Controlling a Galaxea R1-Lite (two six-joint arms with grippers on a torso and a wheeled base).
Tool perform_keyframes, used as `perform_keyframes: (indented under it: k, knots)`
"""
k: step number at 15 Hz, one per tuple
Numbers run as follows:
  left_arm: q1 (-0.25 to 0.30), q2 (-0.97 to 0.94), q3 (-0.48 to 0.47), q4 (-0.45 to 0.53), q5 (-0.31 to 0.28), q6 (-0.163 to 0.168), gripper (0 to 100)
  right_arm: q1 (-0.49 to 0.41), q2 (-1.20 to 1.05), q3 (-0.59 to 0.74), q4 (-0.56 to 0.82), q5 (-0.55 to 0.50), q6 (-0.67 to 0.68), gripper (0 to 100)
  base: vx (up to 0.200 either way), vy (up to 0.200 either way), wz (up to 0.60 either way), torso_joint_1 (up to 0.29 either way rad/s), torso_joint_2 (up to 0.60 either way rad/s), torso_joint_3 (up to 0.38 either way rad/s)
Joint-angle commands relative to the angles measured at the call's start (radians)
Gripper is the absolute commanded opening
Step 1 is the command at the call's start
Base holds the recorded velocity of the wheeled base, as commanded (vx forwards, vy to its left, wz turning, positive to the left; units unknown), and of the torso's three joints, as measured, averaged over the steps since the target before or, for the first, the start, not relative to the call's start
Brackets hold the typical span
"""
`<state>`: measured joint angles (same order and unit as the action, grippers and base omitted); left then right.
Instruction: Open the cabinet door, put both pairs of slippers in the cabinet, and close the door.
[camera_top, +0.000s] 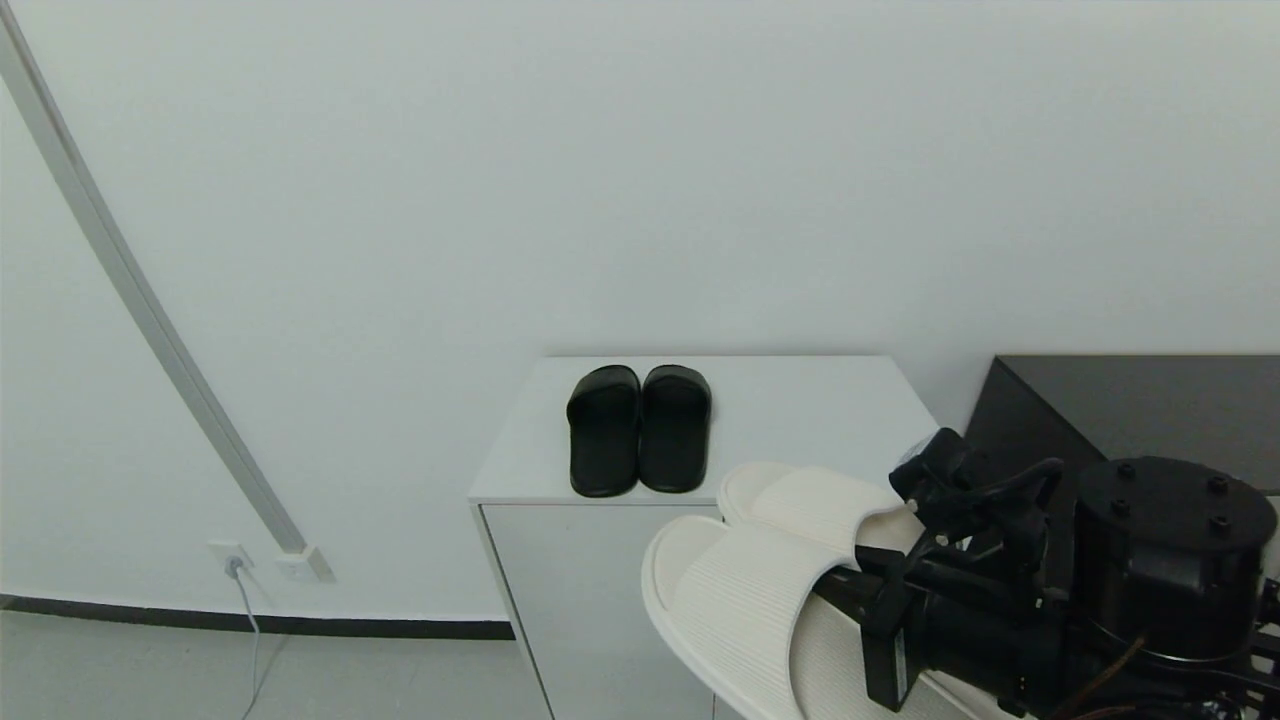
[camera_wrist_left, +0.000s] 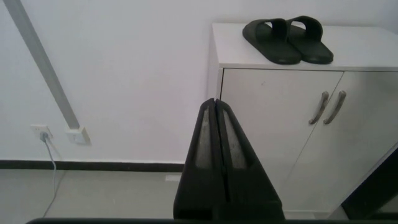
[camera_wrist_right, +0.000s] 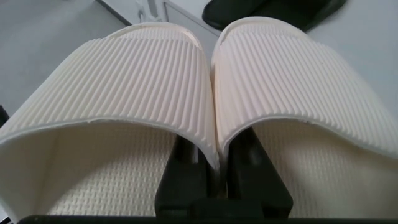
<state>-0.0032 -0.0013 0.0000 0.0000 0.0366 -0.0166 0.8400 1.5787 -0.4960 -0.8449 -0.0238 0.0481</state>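
Atop white cabinet (camera_top: 800, 420): black slippers (camera_top: 640, 430). Right tool (camera_wrist_right: 214, 163) clamps white slippers (camera_top: 760, 570) by inner straps; left tool (camera_wrist_left: 215, 143) pressed closed.

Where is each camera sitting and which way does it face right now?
Head: up high, looking forward and down at the cabinet top; right arm holding white slippers shows.
Left wrist: before the cabinet, facing its closed doors; shut left gripper shows.
Right wrist: behind the right gripper, facing the white slippers it pinches.
Shared: black slippers on the cabinet appear in all three.
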Motion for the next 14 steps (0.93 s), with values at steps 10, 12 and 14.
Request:
perform_keyframes:
  k: [10,12,14]
  knots:
    - [0.0,0.001,0.0,0.0,0.0,-0.002,0,-0.001,0.003,0.014,0.0,0.002,-0.004,0,0.0,0.0,0.0,0.0,0.0,0.0]
    - [0.0,0.001,0.0,0.0,0.0,-0.002,0,-0.001,0.004,0.013,0.0,0.002,-0.004,0,0.0,0.0,0.0,0.0,0.0,0.0]
    - [0.0,0.001,0.0,0.0,0.0,0.0,0,-0.001,0.007,0.014,-0.002,0.002,-0.004,0,0.0,0.0,0.0,0.0,0.0,0.0]
